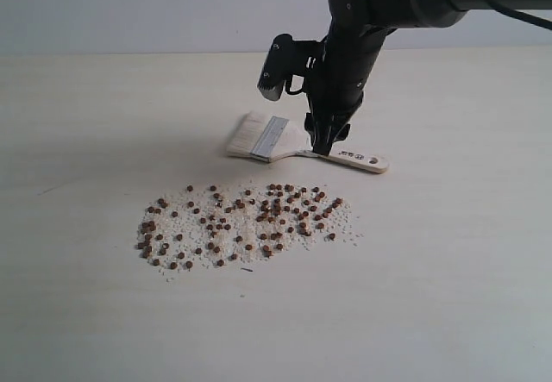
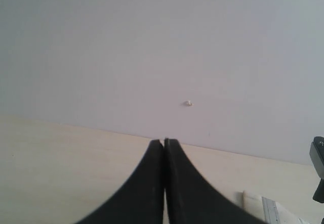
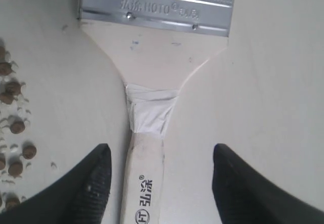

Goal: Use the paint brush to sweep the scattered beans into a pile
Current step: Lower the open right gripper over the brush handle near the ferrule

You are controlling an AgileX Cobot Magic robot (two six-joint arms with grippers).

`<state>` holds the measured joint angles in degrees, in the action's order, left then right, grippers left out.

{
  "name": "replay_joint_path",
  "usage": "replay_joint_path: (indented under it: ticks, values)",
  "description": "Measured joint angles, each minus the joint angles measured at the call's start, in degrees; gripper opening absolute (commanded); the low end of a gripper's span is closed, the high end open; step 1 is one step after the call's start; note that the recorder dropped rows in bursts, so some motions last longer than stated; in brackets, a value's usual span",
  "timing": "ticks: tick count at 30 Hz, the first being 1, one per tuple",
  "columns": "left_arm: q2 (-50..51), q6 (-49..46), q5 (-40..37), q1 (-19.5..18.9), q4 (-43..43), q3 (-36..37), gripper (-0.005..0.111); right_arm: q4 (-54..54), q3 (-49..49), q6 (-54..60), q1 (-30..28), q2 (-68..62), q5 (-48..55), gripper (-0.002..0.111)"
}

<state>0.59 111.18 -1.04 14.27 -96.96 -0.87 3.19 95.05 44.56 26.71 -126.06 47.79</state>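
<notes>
— Bright in here: soft, even light, and the pale table [image 1: 86,313] nearly washes out.
— Only a faint, fuzzy shadow beside the paint brush [image 1: 259,138]. Its ferrule [image 3: 157,6] shines dully up close, and the right gripper, hard against the lens, is blurred at its edges.

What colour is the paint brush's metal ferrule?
Silver, with stamped lettering. The ferrule shows best in the right wrist view.
</notes>
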Motion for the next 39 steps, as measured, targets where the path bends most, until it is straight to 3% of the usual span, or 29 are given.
replay_joint_path:
  ticks: [25, 39]
  values:
    - [0.0, 0.0, 0.0, 0.0, 0.0, 0.0, 0.0, 1.35, 0.0, 0.0, 0.0, -3.86, -6.97, 0.056]
    - [0.0, 0.0, 0.0, 0.0, 0.0, 0.0, 0.0, 2.7, 0.49, -1.57, 0.0, -2.82, -3.76, 0.056]
